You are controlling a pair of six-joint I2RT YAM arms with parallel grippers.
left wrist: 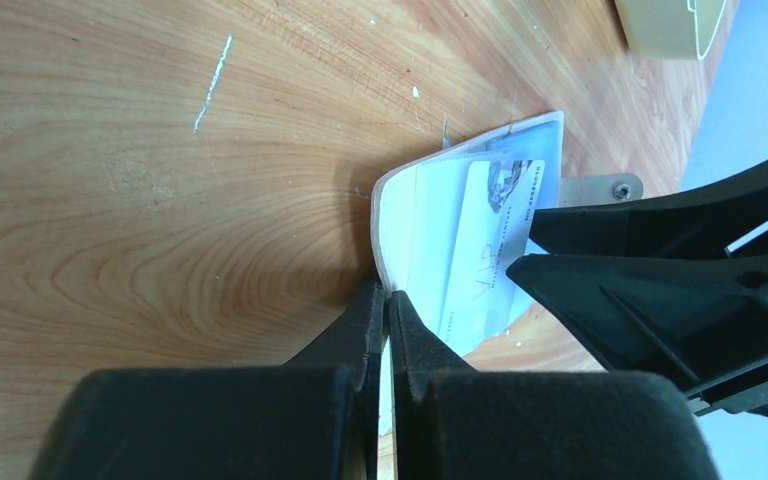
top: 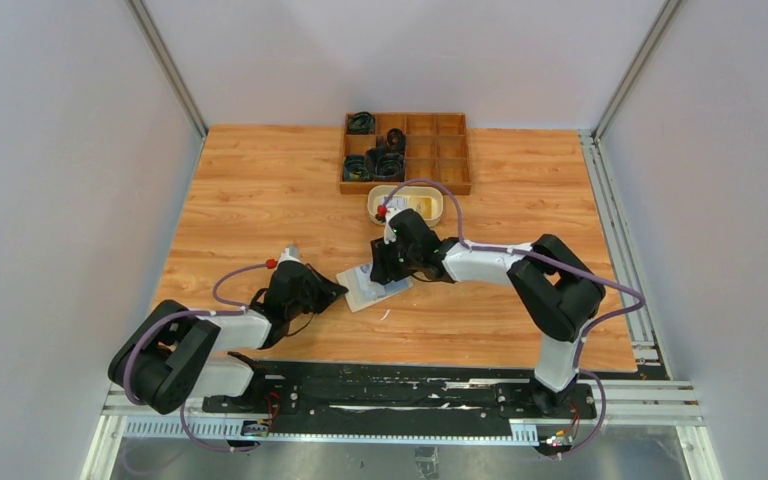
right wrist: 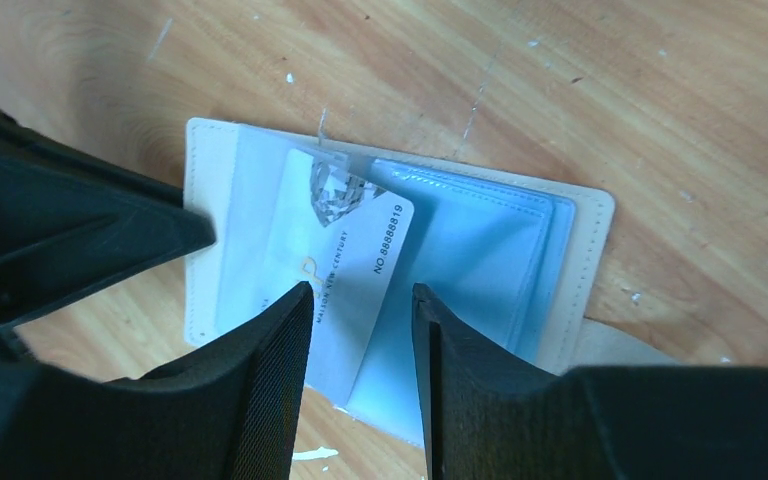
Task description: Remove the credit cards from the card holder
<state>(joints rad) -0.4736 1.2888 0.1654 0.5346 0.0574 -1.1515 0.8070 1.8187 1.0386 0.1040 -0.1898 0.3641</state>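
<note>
L gripper [left wrist: 390,320] clamps shut on card holder [left wrist: 405,215] edge, pinning it open so R gripper [right wrist: 362,292], jaws half-wide astride protruding credit card [right wrist: 350,240], can pull.

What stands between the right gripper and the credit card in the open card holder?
Nothing visible. The right gripper is open, with the end of the credit card between its fingers. The left gripper pinches the card holder at its edge, off to the side.
</note>
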